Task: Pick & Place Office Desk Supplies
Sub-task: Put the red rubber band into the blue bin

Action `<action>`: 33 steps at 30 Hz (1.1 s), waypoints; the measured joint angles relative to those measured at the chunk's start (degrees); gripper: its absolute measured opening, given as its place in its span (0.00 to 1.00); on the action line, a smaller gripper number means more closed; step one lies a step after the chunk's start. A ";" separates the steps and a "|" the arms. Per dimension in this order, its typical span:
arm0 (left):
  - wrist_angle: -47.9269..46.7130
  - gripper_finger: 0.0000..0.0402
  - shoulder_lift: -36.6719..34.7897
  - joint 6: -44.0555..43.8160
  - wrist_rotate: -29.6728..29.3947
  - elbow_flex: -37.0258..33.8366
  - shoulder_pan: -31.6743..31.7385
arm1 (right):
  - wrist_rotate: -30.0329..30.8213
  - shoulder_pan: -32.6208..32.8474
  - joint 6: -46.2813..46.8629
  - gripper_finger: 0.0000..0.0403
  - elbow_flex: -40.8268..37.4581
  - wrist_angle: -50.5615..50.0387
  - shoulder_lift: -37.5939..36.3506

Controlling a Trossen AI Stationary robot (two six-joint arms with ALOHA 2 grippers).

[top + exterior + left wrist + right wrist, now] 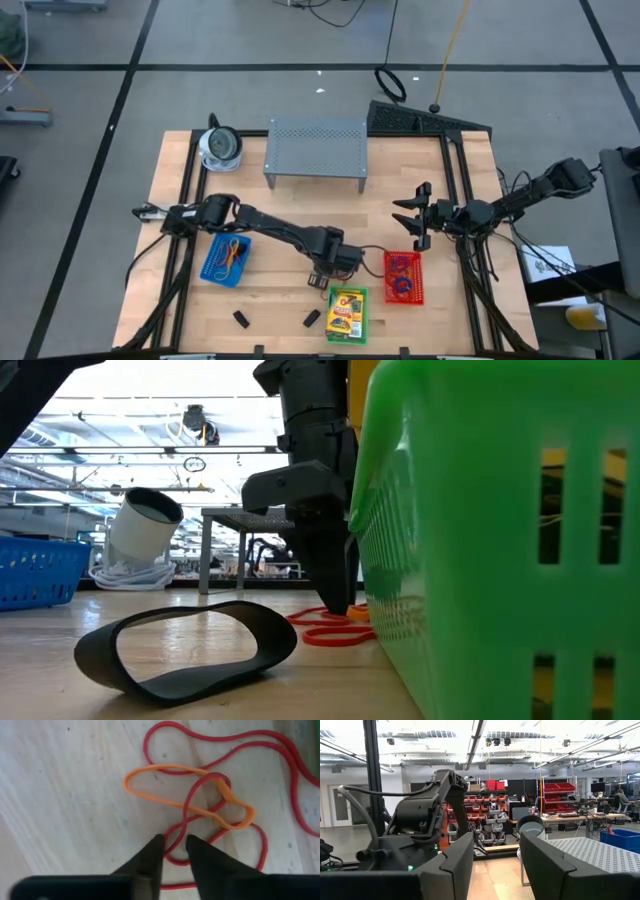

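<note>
Red rubber-band loops point(220, 755) and an orange loop point(150, 770) lie tangled flat on the wooden table, just beyond the far side of the green basket point(347, 333). My left gripper point(175, 842) points straight down over them, open by a narrow gap. One strand of a red loop point(172, 837) runs between its fingertips. The low view shows the fingers point(335, 585) down at the bands point(330, 632). My right gripper point(413, 215) waits open at the right, raised and clear of everything.
The green basket holds a yellow-orange crayon box point(346, 310). A red basket point(403, 277) with bands stands to its right and a blue basket point(227, 260) at the left. Two black rubber bands lie near the front edge. The grey shelf point(315, 150) and a round white object point(220, 147) stand at the back.
</note>
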 joint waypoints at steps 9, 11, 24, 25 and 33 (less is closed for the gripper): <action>-0.31 0.02 1.27 -5.56 -4.20 0.02 -0.45 | 0.02 0.00 0.00 0.39 0.00 0.04 -0.02; -1.23 0.01 1.17 -6.62 -3.47 0.02 0.02 | 0.02 0.00 0.00 0.39 0.00 0.02 -0.02; -8.45 0.00 -6.07 -11.15 -5.71 -0.77 3.10 | 0.03 -0.01 0.00 0.39 -0.04 -0.02 -0.02; -9.14 0.00 -7.09 -11.92 -6.38 -0.54 3.32 | 0.04 -0.01 0.00 0.39 -0.04 -0.04 -0.03; -15.08 0.00 -13.41 -17.56 -9.22 -0.37 3.47 | 0.10 -0.02 -0.24 0.39 -0.07 -0.52 -0.04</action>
